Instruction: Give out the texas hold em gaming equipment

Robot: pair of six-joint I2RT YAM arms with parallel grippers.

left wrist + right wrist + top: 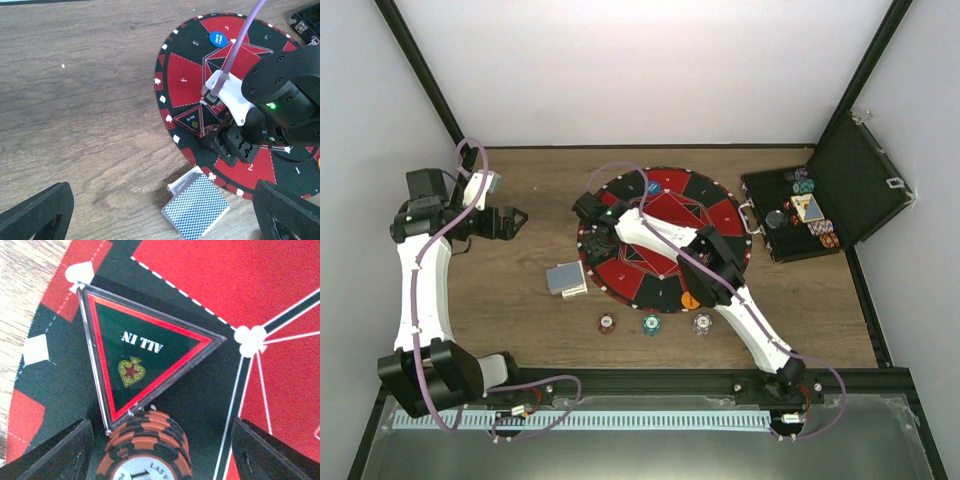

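Observation:
A stack of orange poker chips [145,450] stands on the round red-and-black mat [200,285], just below a triangular "ALL IN" marker [140,355]. My right gripper [162,442] is open around the stack, with a gap on each side. From above, this gripper [592,243] hides the stack. A deck of blue-backed playing cards [196,207] lies on the wood at the mat's left edge, also seen from above [565,278]. My left gripper [160,215] is open and empty, left of the mat [515,222].
A red chip [607,323], a teal chip [651,324] and a white chip [702,322] lie in a row before the mat. A blue chip [652,187] and an orange disc [689,299] sit on it. The open black case [820,205] holds more chips at right.

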